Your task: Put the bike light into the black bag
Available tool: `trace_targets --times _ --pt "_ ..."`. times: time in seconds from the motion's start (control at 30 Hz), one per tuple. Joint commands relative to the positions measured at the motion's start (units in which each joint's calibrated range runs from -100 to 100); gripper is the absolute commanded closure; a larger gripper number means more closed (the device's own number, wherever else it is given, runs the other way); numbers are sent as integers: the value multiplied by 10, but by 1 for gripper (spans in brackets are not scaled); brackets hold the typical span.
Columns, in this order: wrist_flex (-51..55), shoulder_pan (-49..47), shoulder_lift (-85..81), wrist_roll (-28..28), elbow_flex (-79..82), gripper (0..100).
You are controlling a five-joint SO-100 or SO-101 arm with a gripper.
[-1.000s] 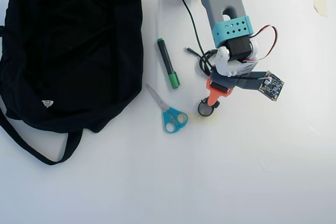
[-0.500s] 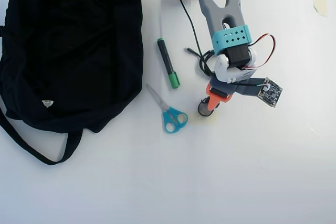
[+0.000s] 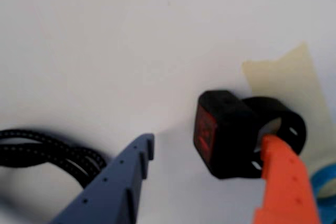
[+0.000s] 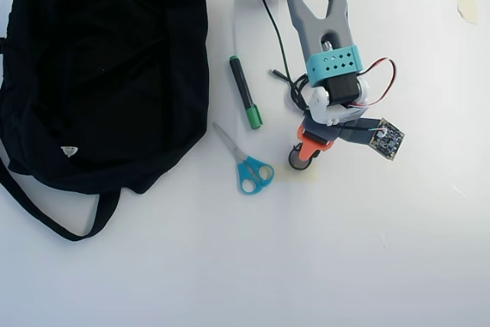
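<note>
White tabletop point(image 4: 367, 250) filled both views, bare but for a few scattered things. Taking the black bag point(image 4: 99, 74) as the landmark, the scissors point(image 4: 246, 166) lay just off its right edge in the overhead view, the green-capped marker point(image 4: 245, 93) a little above them, and the bike light point(image 3: 226, 132) sat further right again, well apart from the bag, on a scrap of pale tape point(image 3: 286, 77). A coiled black cable point(image 3: 47, 148) lay just above the light in the overhead view, under the arm.

The step in hand looked like the grasp. The gripper point(image 3: 210, 153) was down at the light with its jaws part open: the orange finger point(image 3: 283, 182) touched the strap-loop side, while the blue finger point(image 3: 121, 177) stood clear of the body's other side, so nothing was held.

Next, the jaws would need to close across the boxy body, lift it, and carry it over the scissors and marker toward the bag.
</note>
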Motion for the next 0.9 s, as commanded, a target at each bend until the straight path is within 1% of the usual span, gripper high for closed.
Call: trace_targets --times 0.0,0.33,0.53,0.87 --pt "-6 13 -8 3 -19 74" --pt "-2 23 11 2 -19 74" --pt "-2 24 15 2 -17 81" --pt "-2 25 15 2 -17 82"
